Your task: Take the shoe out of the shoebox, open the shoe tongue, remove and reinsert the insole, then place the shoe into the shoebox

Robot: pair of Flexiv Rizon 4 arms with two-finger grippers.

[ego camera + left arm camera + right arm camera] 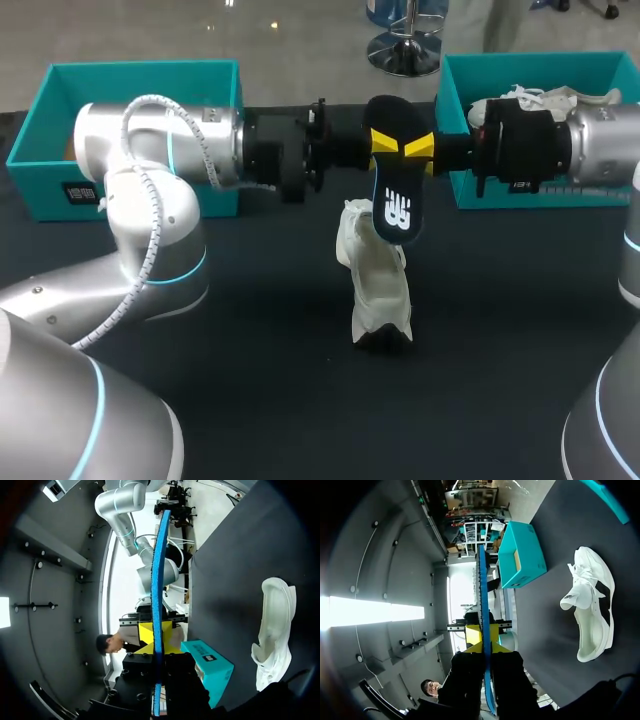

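Observation:
The insole (395, 180), black with a white logo on one face and blue along its edge, hangs upright in the air above the white shoe (375, 290). My left gripper (385, 143) comes in from the left and my right gripper (422, 147) from the right, and they meet at the insole's upper part. In the left wrist view the insole (159, 580) stands edge-on between the fingers of the left gripper (156, 640), which is shut on it. The right gripper (485, 640) is likewise shut on the insole (483, 590). The shoe (275, 635) (590, 605) lies on the dark table below.
A teal shoebox (130, 90) stands at the back left behind my left arm. A second teal box (520, 190) at the back right holds another white shoe (540, 98). One teal box (210, 662) (520, 555) shows in the left wrist view, and one and part of another in the right wrist view.

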